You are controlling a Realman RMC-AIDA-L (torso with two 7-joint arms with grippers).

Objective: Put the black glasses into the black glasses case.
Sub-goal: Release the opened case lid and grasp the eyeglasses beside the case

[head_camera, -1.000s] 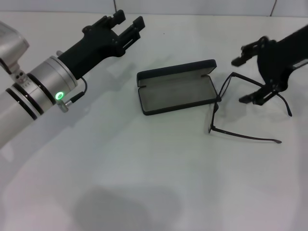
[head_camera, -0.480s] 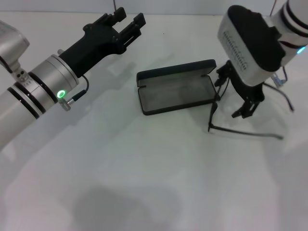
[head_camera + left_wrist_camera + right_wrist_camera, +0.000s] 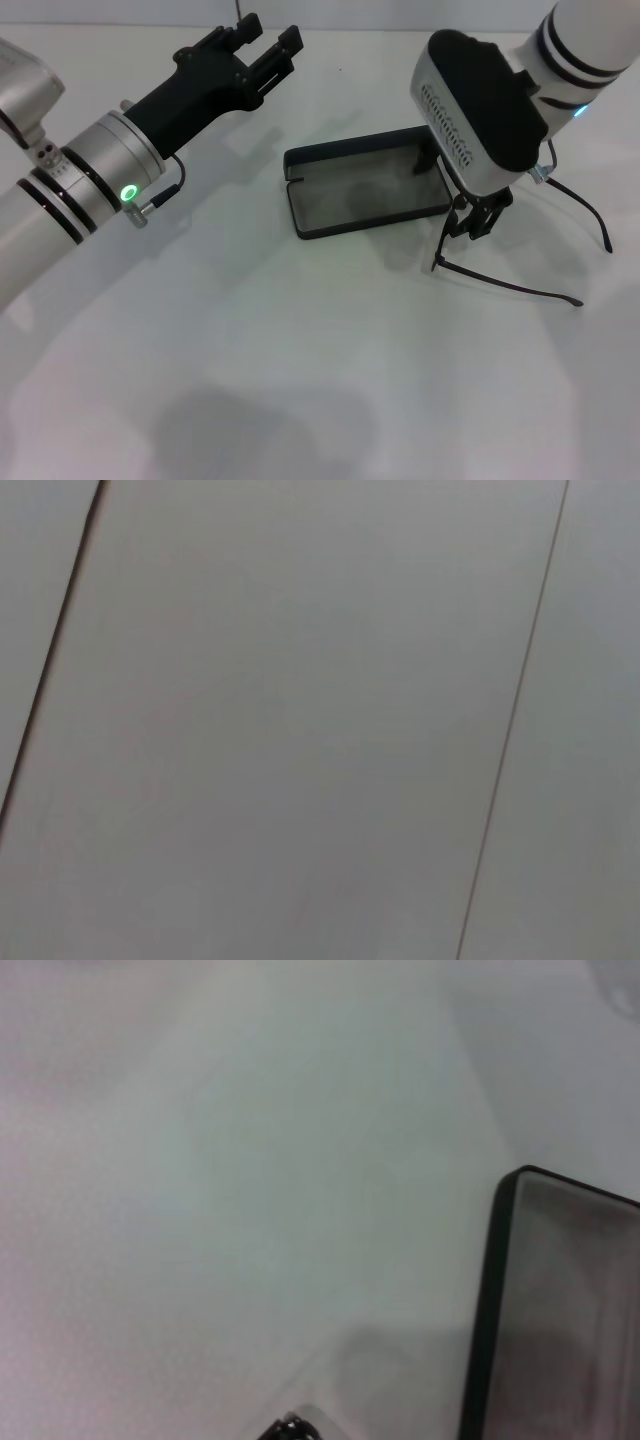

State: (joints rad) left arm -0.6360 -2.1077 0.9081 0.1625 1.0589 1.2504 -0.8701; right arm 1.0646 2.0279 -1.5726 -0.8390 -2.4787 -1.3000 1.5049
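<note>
One black glasses [image 3: 505, 285], one black glasses case [image 3: 365, 195]

Silver arms banded in black, green lights lit, ending in black pincers: left pincer [image 3: 262, 45], right pincer [image 3: 478, 222].

Right hand [image 3: 478, 222] lowered, left hand [image 3: 262, 45] raised.

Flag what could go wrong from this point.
1. The right gripper is down at the front frame of the black glasses, temples splayed open; a thin-wire grip could slip or bend it.
2. The black glasses case lies right beside it and could be nudged.
</note>
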